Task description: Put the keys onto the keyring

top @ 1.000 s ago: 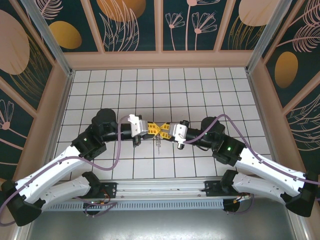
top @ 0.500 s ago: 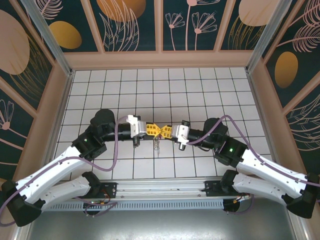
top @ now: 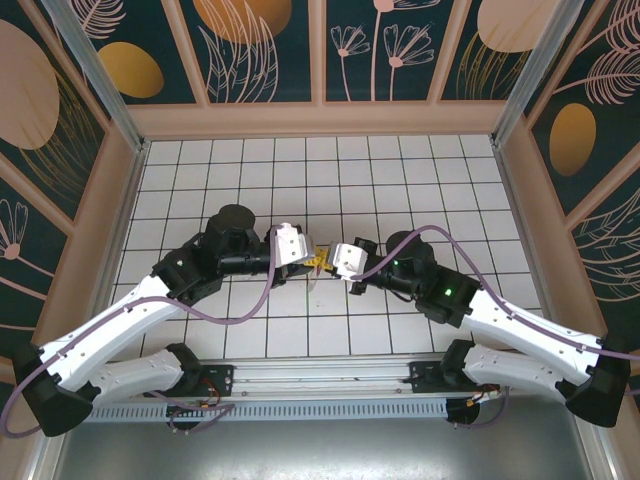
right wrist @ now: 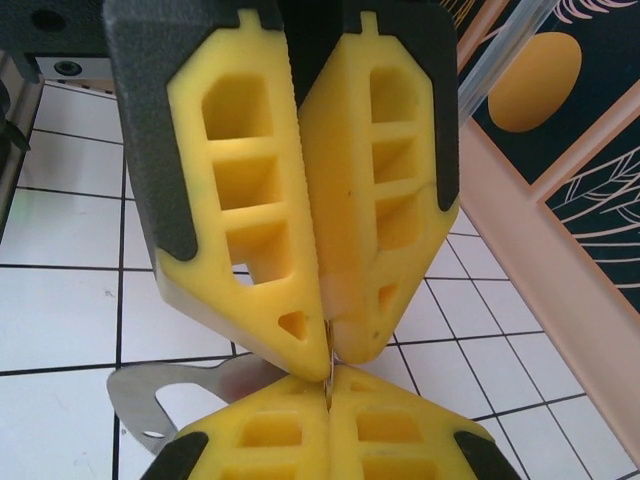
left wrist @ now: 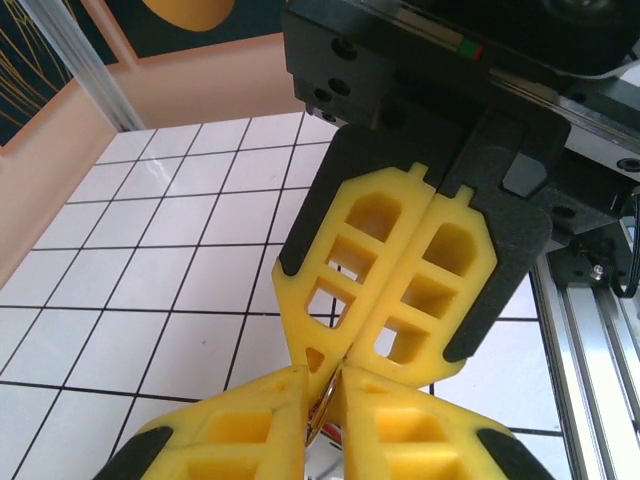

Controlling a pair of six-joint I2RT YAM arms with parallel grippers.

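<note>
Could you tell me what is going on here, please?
The two arms are working on the keyring job. The left tool and right tool meet tip to tip above the table. The right is pinched shut and the left is closing on a thin metal loop, apparently the keyring. A flat silvery piece sticks out beside the right tool's fingers. Whether anything is threaded on yet is unclear.

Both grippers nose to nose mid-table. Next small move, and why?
Probably close the left gripper on the ring, then open the right. The right gripper is closed and the left still slightly open, with fingertips butted together, a thin curve of the keyring pinched at the seam. The pads hide the joint, so whether the key is threaded can't be told.
</note>
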